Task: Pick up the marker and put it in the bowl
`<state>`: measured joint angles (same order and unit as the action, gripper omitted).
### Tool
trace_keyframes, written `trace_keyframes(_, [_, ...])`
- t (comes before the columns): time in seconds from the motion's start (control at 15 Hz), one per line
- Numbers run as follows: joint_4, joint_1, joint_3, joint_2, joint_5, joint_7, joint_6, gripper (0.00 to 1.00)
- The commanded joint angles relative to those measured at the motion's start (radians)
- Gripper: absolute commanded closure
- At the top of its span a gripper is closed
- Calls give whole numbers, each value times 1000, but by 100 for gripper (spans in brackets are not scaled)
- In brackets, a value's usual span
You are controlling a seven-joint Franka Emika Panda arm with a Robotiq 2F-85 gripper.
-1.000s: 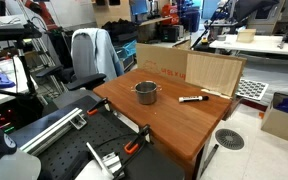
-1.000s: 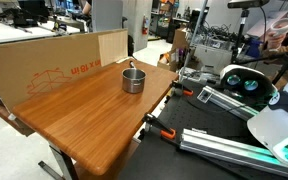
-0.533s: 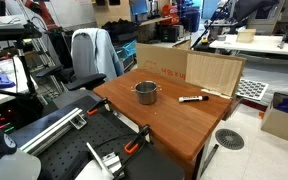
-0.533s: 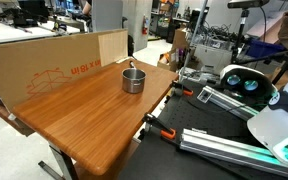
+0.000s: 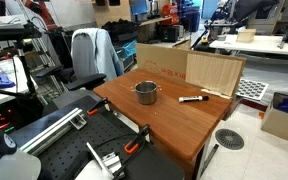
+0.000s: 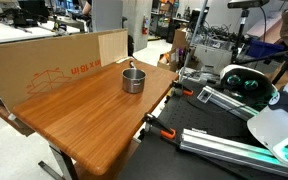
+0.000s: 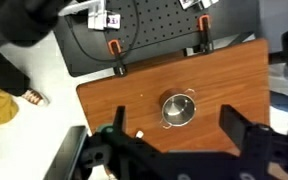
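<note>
The bowl [image 5: 146, 92] is a small shiny steel pot standing on the wooden table [image 5: 164, 125]; it shows in both exterior views [image 6: 133, 80]. The marker [image 5: 192, 98], dark with a whitish section, lies flat on the table beside the bowl, near the cardboard. In the wrist view my gripper [image 7: 174, 135] is open and empty, high above the table. The bowl [image 7: 178, 109] lies between its two dark fingers, far below. Only a whitish end of the marker [image 7: 140, 133] peeks out by one finger. The gripper does not show in the exterior views.
A cardboard wall [image 5: 214, 72] stands along the table's back edge [image 6: 44, 62]. Orange clamps [image 7: 114, 48] grip the table's edge next to a black perforated board [image 7: 154, 30]. Chairs, desks and a box surround the table.
</note>
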<state>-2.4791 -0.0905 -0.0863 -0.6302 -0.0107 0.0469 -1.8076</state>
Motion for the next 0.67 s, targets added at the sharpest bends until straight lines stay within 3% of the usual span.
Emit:
trace_keyframes(0.0, [22,-15,-15,41,10,-7,-7,0])
trace_keyframes(0.27, [40,-48,-59,125,28,6,-128,0])
trace_keyframes(0.6, [98,-70,-97,322,54,10,-273,0])
